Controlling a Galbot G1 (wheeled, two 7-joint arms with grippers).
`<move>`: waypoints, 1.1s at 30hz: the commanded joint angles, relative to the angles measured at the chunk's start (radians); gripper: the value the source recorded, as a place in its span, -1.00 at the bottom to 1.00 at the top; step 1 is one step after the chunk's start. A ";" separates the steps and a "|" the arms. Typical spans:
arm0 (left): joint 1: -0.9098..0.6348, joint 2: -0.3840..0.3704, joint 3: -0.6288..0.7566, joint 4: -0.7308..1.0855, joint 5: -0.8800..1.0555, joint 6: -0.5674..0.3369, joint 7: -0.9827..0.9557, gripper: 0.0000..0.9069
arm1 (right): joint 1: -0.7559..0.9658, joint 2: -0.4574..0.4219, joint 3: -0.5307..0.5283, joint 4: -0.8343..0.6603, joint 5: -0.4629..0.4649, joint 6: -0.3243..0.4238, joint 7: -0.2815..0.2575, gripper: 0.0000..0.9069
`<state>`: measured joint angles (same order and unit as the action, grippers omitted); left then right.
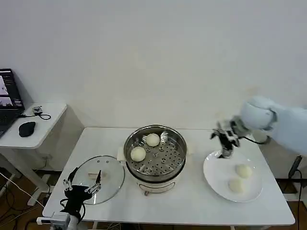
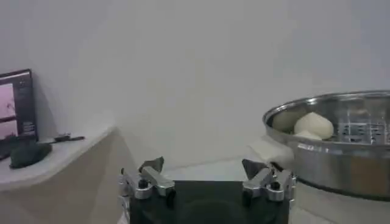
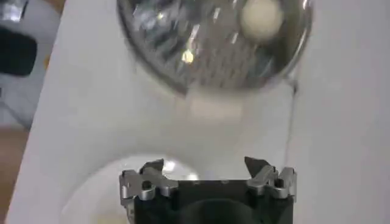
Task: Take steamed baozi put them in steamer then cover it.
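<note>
The shiny steel steamer stands mid-table with two cream-white baozi on its perforated tray. Two more baozi lie on the white plate at the right. My right gripper hovers open over the plate's far left rim, nothing between its fingers; its wrist view shows the steamer with a bun and the plate. My left gripper rests open and empty at the table's front left, over the glass lid. The left wrist view shows the steamer and a bun.
A low side table at the left carries a laptop, a mouse and a cable. The white wall stands close behind the table. Bare tabletop lies between steamer and plate.
</note>
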<state>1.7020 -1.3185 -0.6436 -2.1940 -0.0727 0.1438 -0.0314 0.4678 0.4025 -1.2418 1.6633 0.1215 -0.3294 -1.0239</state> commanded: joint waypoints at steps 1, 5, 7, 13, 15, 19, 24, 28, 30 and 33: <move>0.003 -0.001 0.001 0.006 0.003 0.000 0.000 1.00 | -0.326 -0.194 0.210 0.018 -0.173 0.087 -0.014 1.00; 0.012 -0.001 -0.001 0.005 0.008 -0.001 0.000 1.00 | -0.534 -0.182 0.354 -0.010 -0.200 0.094 -0.011 1.00; 0.015 -0.004 -0.005 0.006 0.009 -0.001 0.000 1.00 | -0.596 -0.169 0.420 -0.025 -0.209 0.097 -0.014 1.00; 0.028 -0.011 -0.007 0.008 0.015 -0.004 -0.001 1.00 | -0.662 -0.112 0.475 -0.071 -0.227 0.100 -0.013 1.00; 0.032 -0.013 -0.010 0.009 0.018 -0.005 -0.001 1.00 | -0.672 -0.090 0.486 -0.087 -0.232 0.100 -0.014 1.00; 0.034 -0.017 -0.013 0.008 0.020 -0.005 -0.002 1.00 | -0.679 -0.053 0.490 -0.121 -0.239 0.102 -0.014 1.00; 0.036 -0.021 -0.013 0.010 0.025 -0.005 -0.002 1.00 | -0.706 -0.004 0.526 -0.175 -0.256 0.106 -0.005 1.00; 0.033 -0.021 -0.015 0.012 0.027 -0.004 -0.002 1.00 | -0.715 0.028 0.531 -0.212 -0.261 0.107 0.002 1.00; 0.033 -0.020 -0.016 0.013 0.027 -0.004 -0.002 1.00 | -0.720 0.038 0.534 -0.222 -0.263 0.107 0.002 1.00; 0.033 -0.020 -0.017 0.013 0.027 -0.004 -0.002 1.00 | -0.725 0.046 0.534 -0.228 -0.270 0.105 0.002 1.00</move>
<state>1.7348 -1.3390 -0.6604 -2.1808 -0.0461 0.1389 -0.0326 -0.2135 0.4192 -0.7449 1.4746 -0.1351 -0.2304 -1.0200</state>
